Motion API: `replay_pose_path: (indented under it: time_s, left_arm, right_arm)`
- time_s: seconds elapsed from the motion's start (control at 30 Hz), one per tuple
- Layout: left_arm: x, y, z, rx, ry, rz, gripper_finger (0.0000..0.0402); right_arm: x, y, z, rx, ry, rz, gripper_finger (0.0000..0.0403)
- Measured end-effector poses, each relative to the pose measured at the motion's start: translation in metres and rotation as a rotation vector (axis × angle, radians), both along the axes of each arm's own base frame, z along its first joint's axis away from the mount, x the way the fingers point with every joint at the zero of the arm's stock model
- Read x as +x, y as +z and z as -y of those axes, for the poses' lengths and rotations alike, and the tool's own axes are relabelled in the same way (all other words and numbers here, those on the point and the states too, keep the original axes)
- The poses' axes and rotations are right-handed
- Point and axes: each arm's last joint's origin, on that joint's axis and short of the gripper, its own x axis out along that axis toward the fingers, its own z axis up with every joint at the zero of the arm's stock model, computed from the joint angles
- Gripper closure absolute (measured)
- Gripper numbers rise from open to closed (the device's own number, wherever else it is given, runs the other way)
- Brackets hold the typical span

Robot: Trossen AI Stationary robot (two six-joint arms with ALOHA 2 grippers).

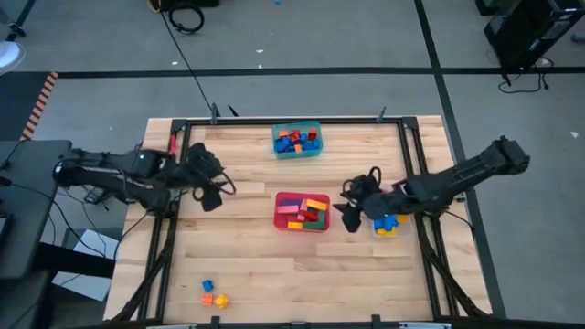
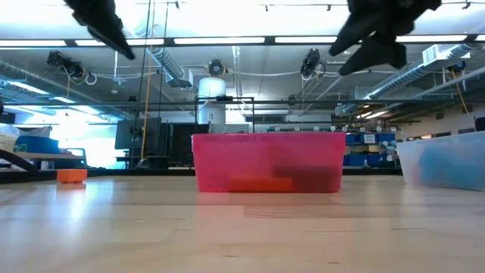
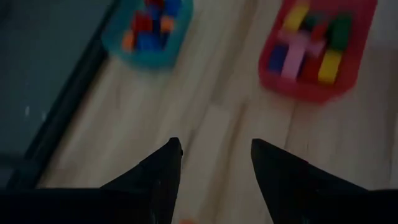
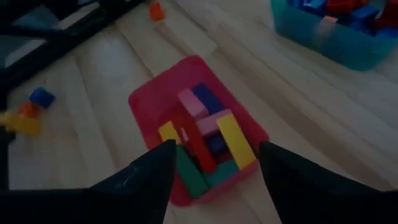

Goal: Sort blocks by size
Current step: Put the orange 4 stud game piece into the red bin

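Right gripper [image 4: 214, 165]: jaws apart, nothing between them, held above the table just beside the red tub [image 1: 303, 211], on its right-hand side. Left gripper [image 3: 214, 165]: jaws apart and empty, hanging over bare wood at the table's left, well apart from either coloured tub. Red tub, centre of table: holds longer bars in yellow, pink, red, blue and green, packed close. Teal tub [image 1: 297, 141], far edge of table: holds small blocks, mostly red, blue and orange. Clear tub [image 2: 443, 159], under the right arm: a few blue and yellow blocks show inside. Loose blocks [image 1: 213, 293], near edge at left: a blue, an orange and a yellow piece lying on the wood, unsorted. One more orange block [image 4: 156, 10] lies alone close to the table's left edge. Status, as judged: sorting mostly complete; only this handful of stray pieces remains to be binned.
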Motion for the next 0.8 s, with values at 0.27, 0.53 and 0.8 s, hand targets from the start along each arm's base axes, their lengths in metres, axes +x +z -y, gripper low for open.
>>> replay_pose_path:
  time_s: [0.27,0.53,0.8]
  left_arm:
    - [0.004,-0.022,0.02,-0.252,0.246,-0.241,0.0199]
    - [0.014,-0.044,0.055,-0.342,0.276,-0.351,0.0199]
    - [0.018,-0.062,0.087,-0.359,0.336,-0.411,0.0199]
  right_arm:
    - [-0.003,-0.006,-0.004,-0.034,0.054,-0.018,0.0161]
    - [0.004,-0.015,-0.008,-0.009,0.087,-0.059,0.0156]
    - [0.008,-0.024,-0.011,-0.002,0.105,-0.101,0.016]
